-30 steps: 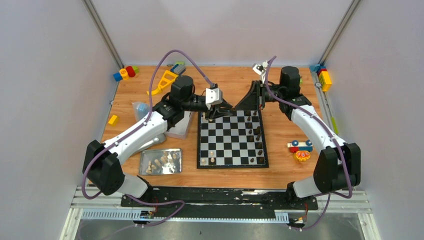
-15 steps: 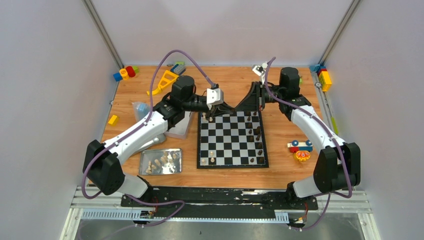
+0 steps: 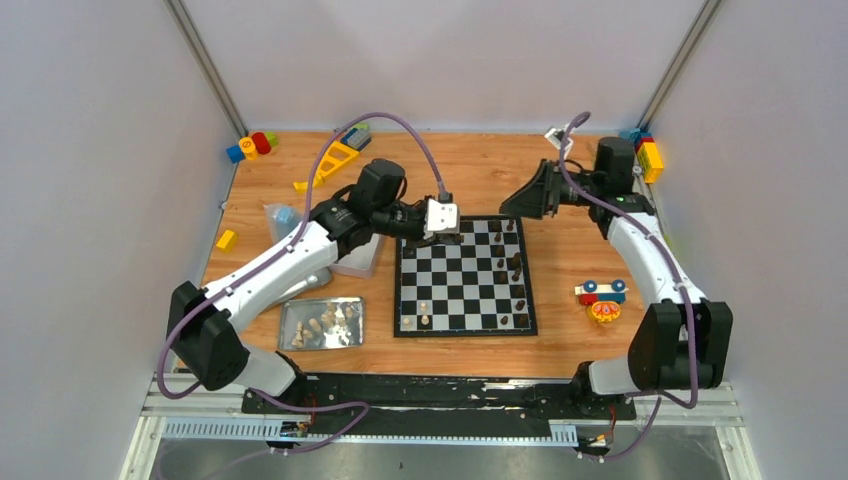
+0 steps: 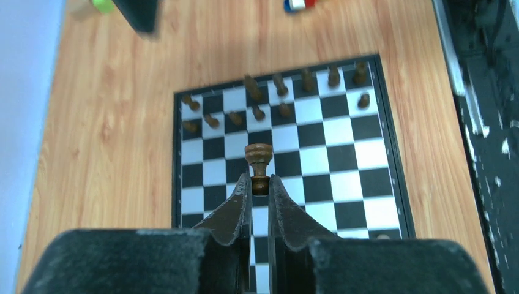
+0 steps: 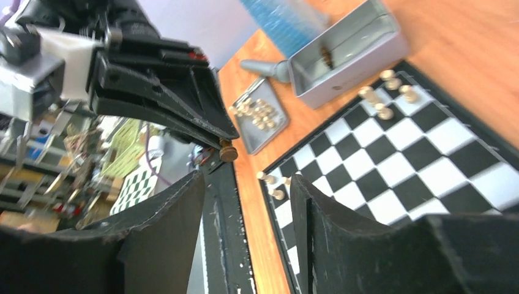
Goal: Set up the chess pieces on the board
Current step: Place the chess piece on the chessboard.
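Note:
The checkered board point(image 3: 398, 290) lies mid-table. Dark brown pieces point(image 3: 516, 268) stand along its right side, and a few cream pieces point(image 3: 424, 316) stand at its near left. My left gripper point(image 3: 450, 230) hovers over the board's far-left corner. In the left wrist view it point(image 4: 260, 182) is shut on a dark brown piece point(image 4: 259, 160) held above the board point(image 4: 318, 159). My right gripper point(image 3: 508, 206) is open and empty beyond the board's far-right corner. Its fingers point(image 5: 177, 208) frame the board point(image 5: 392, 165) and the held piece point(image 5: 228, 151).
A flat metal tray point(image 3: 322, 324) with several cream pieces lies left of the board. A deeper grey tray point(image 3: 360, 255) sits by the left arm, with one dark piece in it point(image 5: 327, 56). Toy blocks point(image 3: 250, 146) and a toy car point(image 3: 601, 293) lie round the table's edges.
My left gripper has turned and sunk slightly with the dark piece in it. My right arm has pulled back to the right, away from the board's far edge.

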